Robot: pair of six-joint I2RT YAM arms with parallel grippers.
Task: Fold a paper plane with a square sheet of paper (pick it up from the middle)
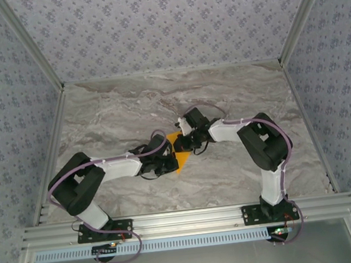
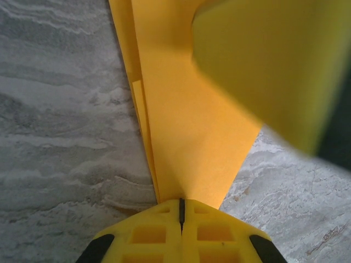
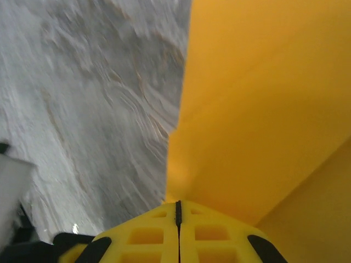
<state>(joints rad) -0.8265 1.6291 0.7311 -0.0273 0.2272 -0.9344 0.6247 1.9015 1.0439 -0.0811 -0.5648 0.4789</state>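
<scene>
paper (image 2: 186,126), orange and folded into layers, is at the middle of the marble table (image 1: 234,94), between our two arms. we see the left gripper (image 2: 181,201) pinched tight on its narrow end and the right gripper (image 3: 177,204) shut and sliding over the fold.

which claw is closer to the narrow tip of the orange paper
Left. The left claw is shut right on the narrow tip of the orange paper; the right claw is sliding over its wider part, farther from that tip.
</scene>
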